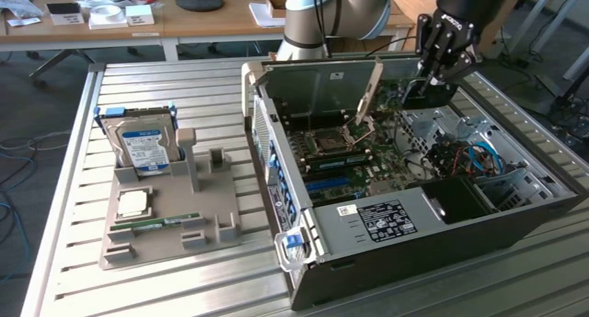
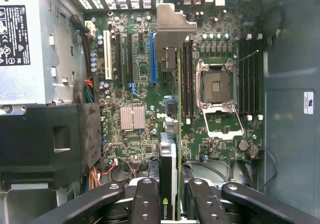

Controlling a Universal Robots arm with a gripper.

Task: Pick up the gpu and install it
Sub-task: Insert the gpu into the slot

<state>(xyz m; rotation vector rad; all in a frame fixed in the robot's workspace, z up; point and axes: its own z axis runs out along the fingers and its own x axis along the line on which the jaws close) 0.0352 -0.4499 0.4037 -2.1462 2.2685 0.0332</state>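
Note:
My gripper (image 1: pixel 440 67) hangs over the far right corner of the open computer case (image 1: pixel 405 262) and is shut on the gpu (image 1: pixel 429 94), which is dark and held on edge above the motherboard (image 1: pixel 354 158). In the wrist view the gpu (image 2: pixel 169 149) runs edge-on away from the gripper (image 2: pixel 170 206), its silver end bracket (image 2: pixel 172 26) at the far end. The fingers (image 2: pixel 147 199) clamp it from both sides. It hovers between the blue expansion slot (image 2: pixel 152 59) and the black memory slots (image 2: pixel 187 79), parallel to them, and is not seated.
On the exterior view's left, a grey holder (image 1: pixel 170 220) carries a hard drive (image 1: pixel 143 145), a processor chip (image 1: pixel 135 203) and a RAM stick (image 1: pixel 156 224). Inside the case are an open processor socket (image 2: pixel 217 86), a silver-grey power supply (image 1: pixel 460 200) and loose cables (image 1: pixel 465 158).

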